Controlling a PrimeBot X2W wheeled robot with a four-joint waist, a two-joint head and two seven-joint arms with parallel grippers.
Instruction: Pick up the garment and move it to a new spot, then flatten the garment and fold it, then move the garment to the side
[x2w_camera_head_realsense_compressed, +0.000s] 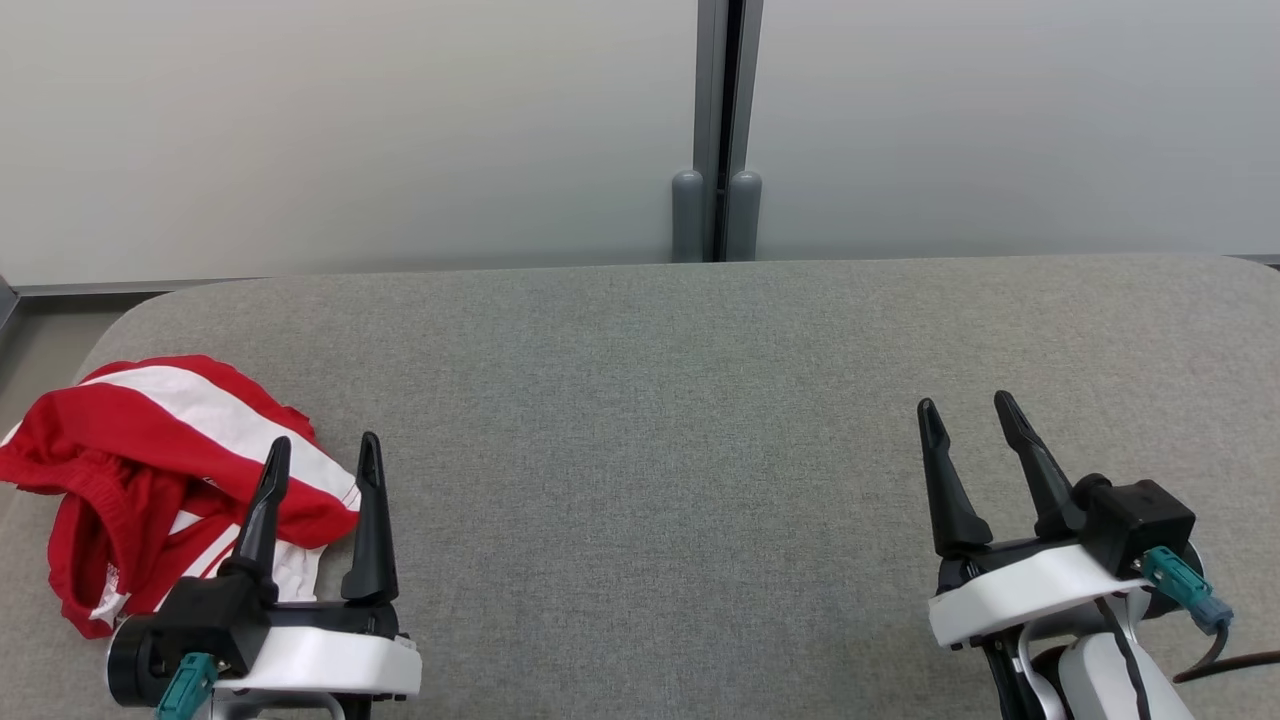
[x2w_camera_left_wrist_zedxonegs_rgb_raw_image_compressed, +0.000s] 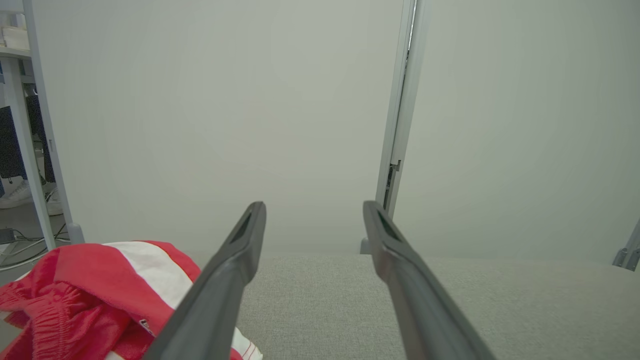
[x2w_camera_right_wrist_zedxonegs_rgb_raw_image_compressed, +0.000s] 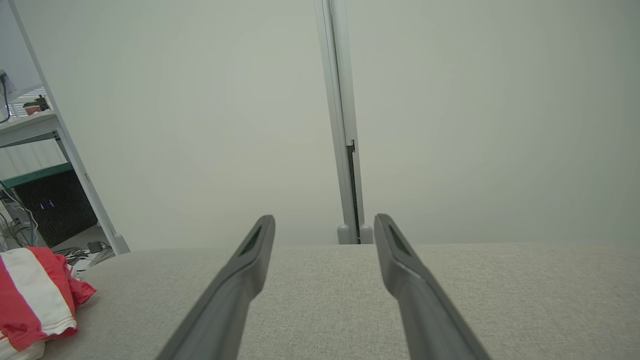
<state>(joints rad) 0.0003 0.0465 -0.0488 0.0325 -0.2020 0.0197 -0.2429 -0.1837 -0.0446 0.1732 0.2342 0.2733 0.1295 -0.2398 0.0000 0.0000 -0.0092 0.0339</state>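
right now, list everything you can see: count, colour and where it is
garment: one, red with white stripes, crumpled at the table's near left corner
table: one, grey fabric top, across the foreground
wall panels: two, pale grey, behind the table
post: one, grey, upright where the panels meet
desk: one, pale, beyond the table's left end, seen from the right wrist
left claw: one, dark fingers, open, lower left, right by the garment
right claw: one, dark fingers, open, lower right over bare table
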